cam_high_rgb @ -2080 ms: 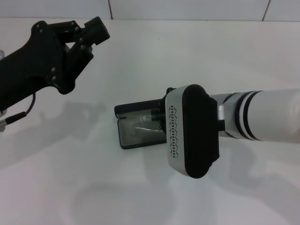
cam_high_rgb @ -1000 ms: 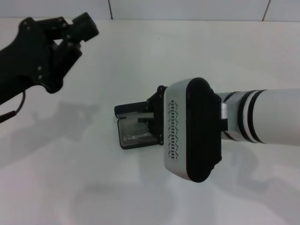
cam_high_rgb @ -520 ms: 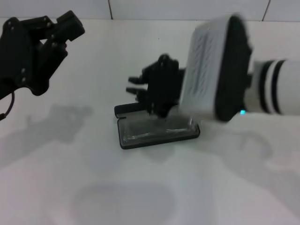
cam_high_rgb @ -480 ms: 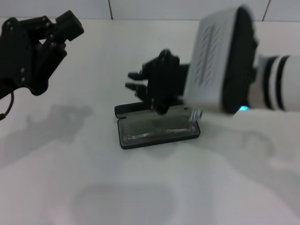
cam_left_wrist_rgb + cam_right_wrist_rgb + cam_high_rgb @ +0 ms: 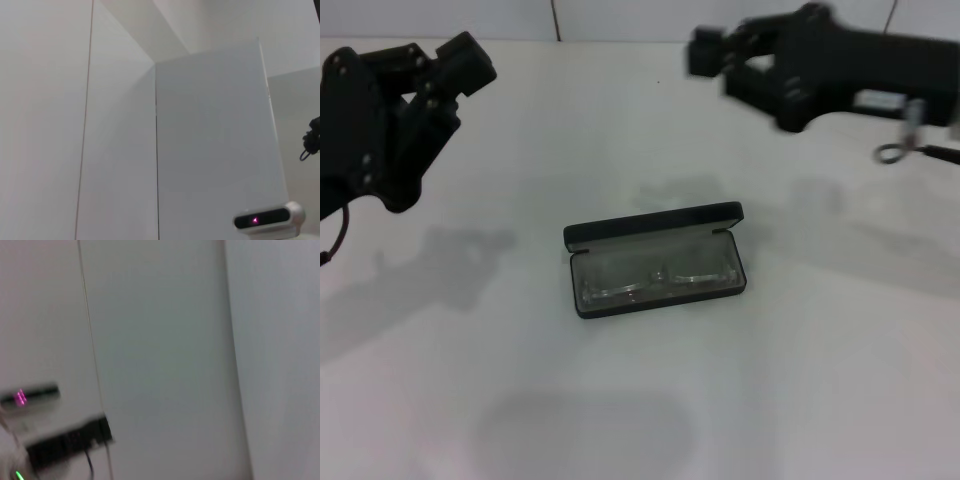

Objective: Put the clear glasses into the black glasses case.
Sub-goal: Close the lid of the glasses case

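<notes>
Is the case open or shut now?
Open: the case's lid stands up behind the tray, and the glasses lie inside on the grey lining.

No readable text, labels, brands or numbers

Nothing legible shows on the slim black rectangular hinged glasses case (image 5: pixel 655 258), which lies open with its grey lining up. The small white camera in the left wrist view carries only a pink light, no lettering or sign that can be made out.
</notes>
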